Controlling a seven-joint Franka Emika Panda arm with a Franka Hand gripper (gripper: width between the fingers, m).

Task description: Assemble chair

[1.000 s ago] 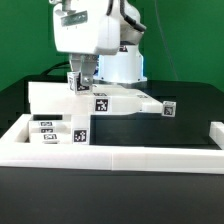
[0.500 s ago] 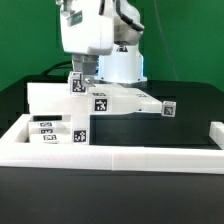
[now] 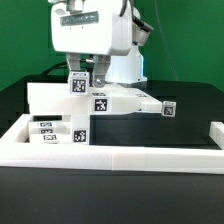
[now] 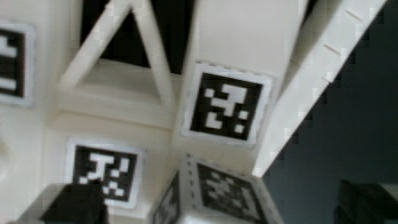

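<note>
The chair's white tagged parts stand joined on the black table. A flat seat plate (image 3: 125,100) lies level, and a square leg (image 3: 77,85) stands upright at the end toward the exterior view's left. My gripper (image 3: 83,72) hangs straight over that leg and is open. In the wrist view a small tagged cube sits between the two dark fingertips (image 4: 80,205). A gap shows on each side, so nothing is held by the gripper (image 4: 222,205).
A long low white border wall (image 3: 120,158) runs along the front and up both sides. More tagged white blocks (image 3: 55,130) sit below the seat plate toward the exterior view's left. The robot's base stands behind.
The jaws have spread apart and let go of the small tagged cube. The hand has shifted slightly toward the exterior view's right.
</note>
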